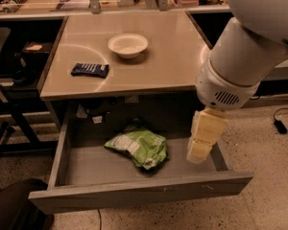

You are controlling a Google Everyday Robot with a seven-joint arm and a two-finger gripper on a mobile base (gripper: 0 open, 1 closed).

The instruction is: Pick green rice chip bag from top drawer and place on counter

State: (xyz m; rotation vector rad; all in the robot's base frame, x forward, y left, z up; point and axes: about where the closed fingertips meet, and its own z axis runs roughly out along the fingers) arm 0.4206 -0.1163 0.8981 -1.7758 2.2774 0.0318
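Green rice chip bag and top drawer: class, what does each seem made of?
Green rice chip bag: likely plastic film; glossy, crinkled. Top drawer: seemingly grey metal; thin, flat, matte walls. The gripper hangs above the drawer's right end.

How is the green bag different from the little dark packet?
The green rice chip bag is puffy, crumpled and bigger; the dark-blue packet is flat and small. The bag lies in the top drawer, the packet on the counter. Both are snacks. The gripper hangs over the drawer's right side.
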